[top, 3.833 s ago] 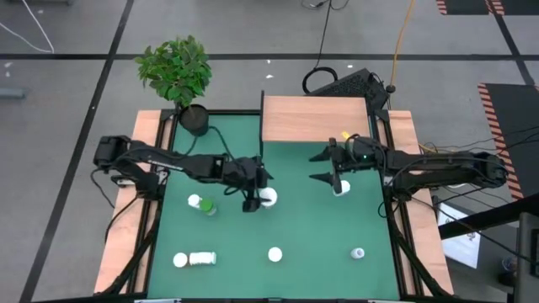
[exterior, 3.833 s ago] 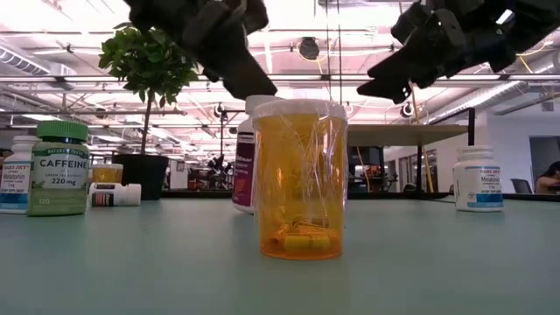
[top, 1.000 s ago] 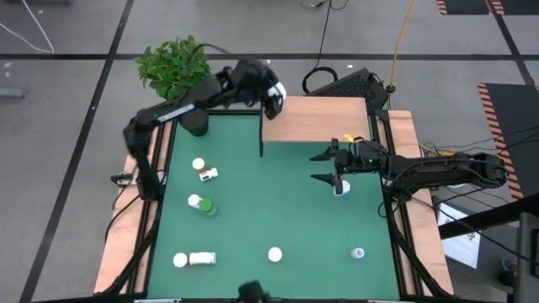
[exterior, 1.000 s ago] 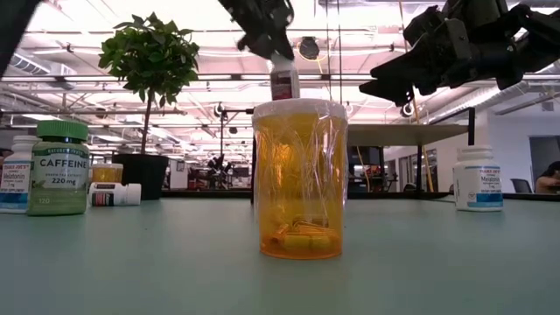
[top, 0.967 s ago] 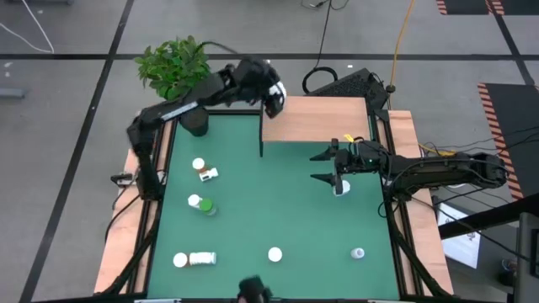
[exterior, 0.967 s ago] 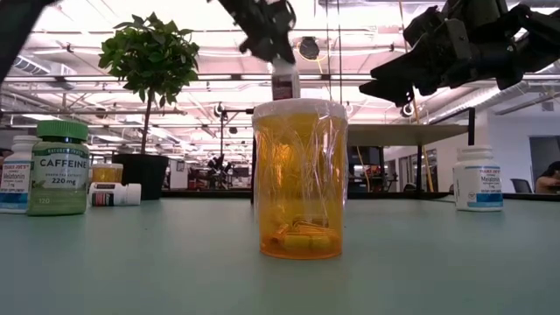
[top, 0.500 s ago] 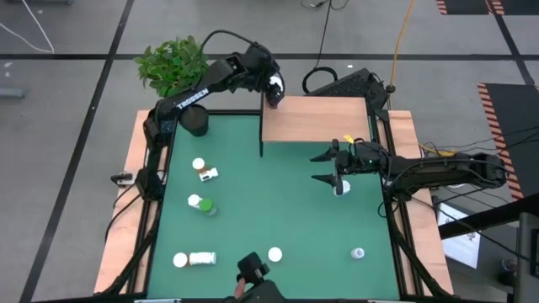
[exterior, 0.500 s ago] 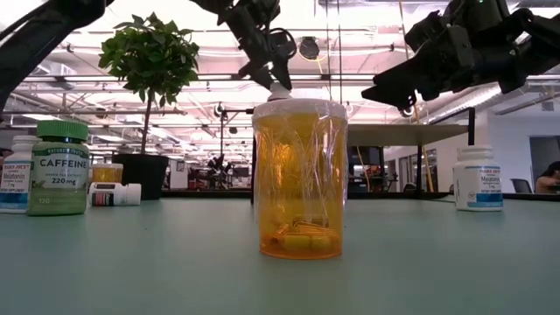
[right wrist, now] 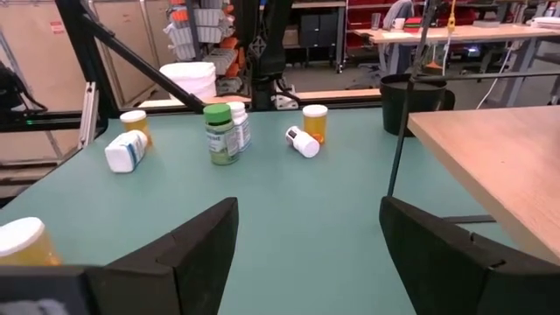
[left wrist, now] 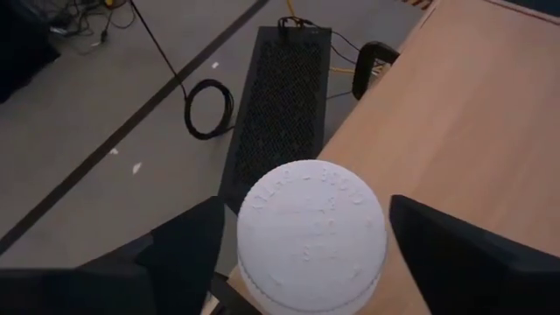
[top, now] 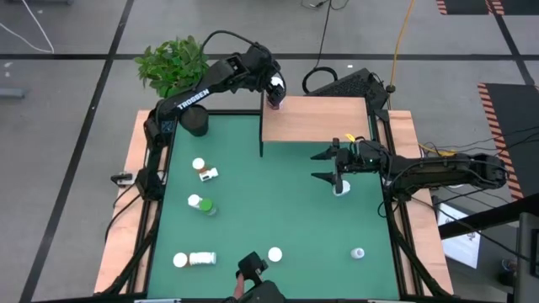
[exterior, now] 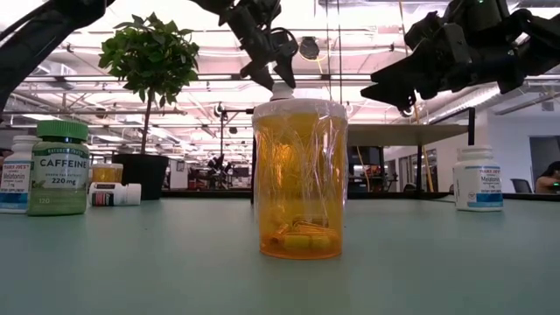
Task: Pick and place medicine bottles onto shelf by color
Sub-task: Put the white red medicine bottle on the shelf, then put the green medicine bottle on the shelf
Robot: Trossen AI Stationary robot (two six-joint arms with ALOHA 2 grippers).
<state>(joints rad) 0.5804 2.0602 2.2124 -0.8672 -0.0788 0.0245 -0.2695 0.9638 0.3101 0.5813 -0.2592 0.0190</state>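
your left pincer (left wrist: pixel 306 254) stands spread, 1 finger either side of the white-capped bottle (left wrist: pixel 311 229), which sits upright directly below it on the shelf (top: pixel 316 119) corner; lift straight up. right pincer (top: pixel 323 166) waits spread.

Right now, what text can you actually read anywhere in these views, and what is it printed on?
"TROSSEN": on the left arm, high view.
"CAFFEINE" and "220 mg": on the green-capped bottle, low view.
"Melatonin": on the white bottle at right, low view.
The label of the lying bottle is too small to read.
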